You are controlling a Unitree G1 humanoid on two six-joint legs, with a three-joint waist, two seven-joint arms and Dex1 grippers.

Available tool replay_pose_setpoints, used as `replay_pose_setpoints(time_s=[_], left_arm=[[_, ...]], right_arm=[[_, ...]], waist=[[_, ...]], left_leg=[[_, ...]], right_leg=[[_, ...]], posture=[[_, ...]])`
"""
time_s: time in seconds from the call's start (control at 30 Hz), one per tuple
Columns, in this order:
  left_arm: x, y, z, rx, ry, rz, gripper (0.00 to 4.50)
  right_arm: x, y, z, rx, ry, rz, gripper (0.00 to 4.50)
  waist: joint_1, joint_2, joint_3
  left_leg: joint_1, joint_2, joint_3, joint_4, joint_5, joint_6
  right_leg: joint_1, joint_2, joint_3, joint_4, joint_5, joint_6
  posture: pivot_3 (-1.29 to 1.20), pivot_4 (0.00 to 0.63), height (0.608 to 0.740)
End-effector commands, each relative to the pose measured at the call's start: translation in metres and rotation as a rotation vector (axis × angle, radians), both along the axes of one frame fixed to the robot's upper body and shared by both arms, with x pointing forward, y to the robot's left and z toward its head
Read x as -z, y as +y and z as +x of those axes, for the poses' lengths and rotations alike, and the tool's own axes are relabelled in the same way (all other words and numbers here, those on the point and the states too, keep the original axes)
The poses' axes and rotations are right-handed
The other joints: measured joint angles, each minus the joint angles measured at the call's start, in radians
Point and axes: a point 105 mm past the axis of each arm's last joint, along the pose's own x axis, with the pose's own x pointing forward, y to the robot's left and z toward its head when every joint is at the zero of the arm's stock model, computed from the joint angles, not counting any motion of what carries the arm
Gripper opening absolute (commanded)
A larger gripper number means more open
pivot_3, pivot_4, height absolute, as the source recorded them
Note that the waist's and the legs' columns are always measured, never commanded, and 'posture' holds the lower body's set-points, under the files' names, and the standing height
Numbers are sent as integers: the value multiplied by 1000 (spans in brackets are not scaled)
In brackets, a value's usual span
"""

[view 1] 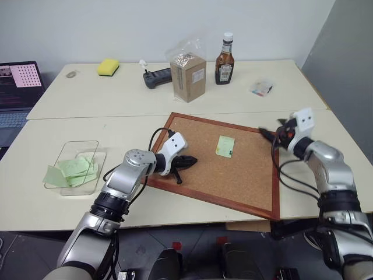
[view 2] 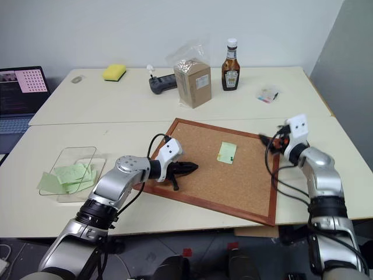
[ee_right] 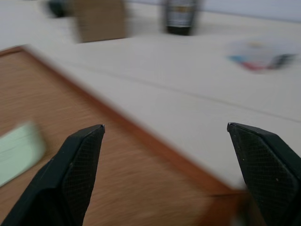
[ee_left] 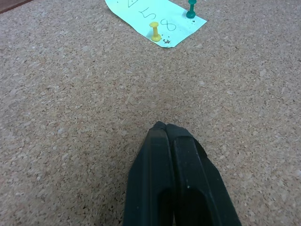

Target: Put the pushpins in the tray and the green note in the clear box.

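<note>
The green note [ee_left: 155,16] is cut off at the 12 o'clock edge; the board's frame runs off at 10 o'clock.

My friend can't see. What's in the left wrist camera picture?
A pale green note is pinned to a brown cork board by a yellow pushpin and a green pushpin. The left gripper, its black fingers shut, points toward it.

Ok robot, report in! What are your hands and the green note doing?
Left tool shut, resting on the corkboard. Right tool open, empty, over the board's edge. Green note on the board under two pushpins. Nothing blocking.
</note>
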Motion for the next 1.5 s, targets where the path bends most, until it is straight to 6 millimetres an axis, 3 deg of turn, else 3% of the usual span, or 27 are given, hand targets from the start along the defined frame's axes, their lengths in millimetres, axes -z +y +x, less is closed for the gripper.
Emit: replay_pose_setpoints(time_s=[0.03, 0.13, 0.23, 0.67, 0.93, 1.37, 1.5], left_arm=[[20, 13, 0, -40, 62, 69, 0], [20, 13, 0, -40, 60, 69, 0], [19, 12, -1, -36, 60, 69, 0], [19, 15, -2, -41, 57, 76, 0], [18, 13, -1, -38, 53, 74, 0], [18, 12, -1, -36, 47, 81, 0], [19, 12, -2, -37, 49, 84, 0]], right_arm=[[-18, 29, -24, -249, -48, -11, 4429], [-4, 48, -34, -350, -24, -36, 4429], [6, 60, -32, -361, -8, -28, 4429], [27, 74, -13, -315, 16, -29, 4429], [33, 74, -11, -314, 16, -69, 2517], [33, 72, -7, -294, 0, -75, 10], [27, 73, -7, -298, -24, -65, 10]], waist=[[0, 0, 0], [0, 0, 0], [0, 0, 0], [1, 0, 0], [1, 0, 0], [1, 0, 0], [1, 0, 0]], left_leg=[[0, 0, 0, 0, 0, 0], [0, 0, 0, 1, 0, 0], [1, 0, -1, 0, 0, 0], [0, 0, -2, 0, 0, 0], [0, 0, -2, 0, 0, 0], [0, 0, -2, 0, 0, 0], [0, 0, -2, 0, 0, 0]], right_leg=[[0, 0, 0, 0, 0, 0], [0, 0, 0, 0, 0, 1], [0, 0, -1, 0, 0, 1], [0, 0, -1, 0, 0, 0], [0, 0, -1, 0, 0, 0], [0, 0, -1, 0, 0, 0], [0, 0, -1, 0, 0, 0]], posture=[[0, 150, 740], [0, 150, 740], [0, 150, 740], [0, 150, 740], [0, 150, 740], [0, 150, 740], [0, 150, 740]])
